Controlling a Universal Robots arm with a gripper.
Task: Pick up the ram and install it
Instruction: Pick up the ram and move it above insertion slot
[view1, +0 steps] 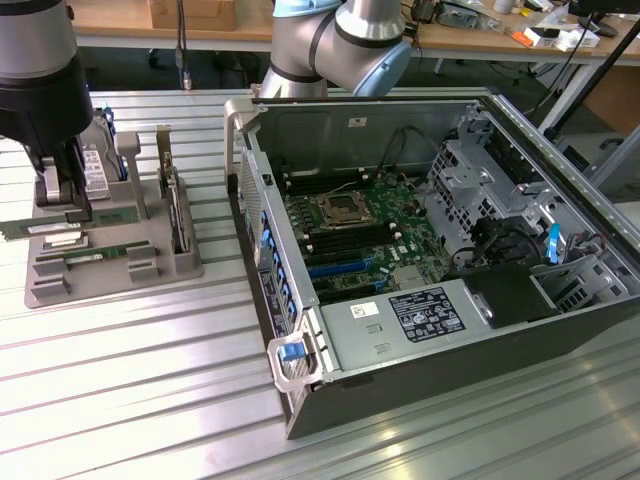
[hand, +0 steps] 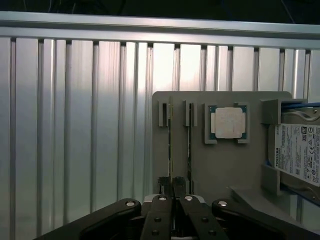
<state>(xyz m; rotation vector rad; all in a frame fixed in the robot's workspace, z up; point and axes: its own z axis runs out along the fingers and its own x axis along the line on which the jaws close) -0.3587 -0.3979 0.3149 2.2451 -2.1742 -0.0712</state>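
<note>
Gripper pinches ram lifted above grey tray.

Tray: laid on the table.
Ram: held in the gripper above the tray.
Hard drive: held at the tray's edge.
Computer case: set to the exterior view's right of the tray.

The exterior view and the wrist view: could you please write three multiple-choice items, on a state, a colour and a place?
1. The computer case is: A shut; B open; C upside down.
2. The latch on its handle is: A red; B blue; C yellow.
3. The gripper is: A at the grey holder; B inside the case; C on the desk.
1 B, the motherboard shows; 2 B, it is blue; 3 A, it is shut on the ram above that holder.
</note>
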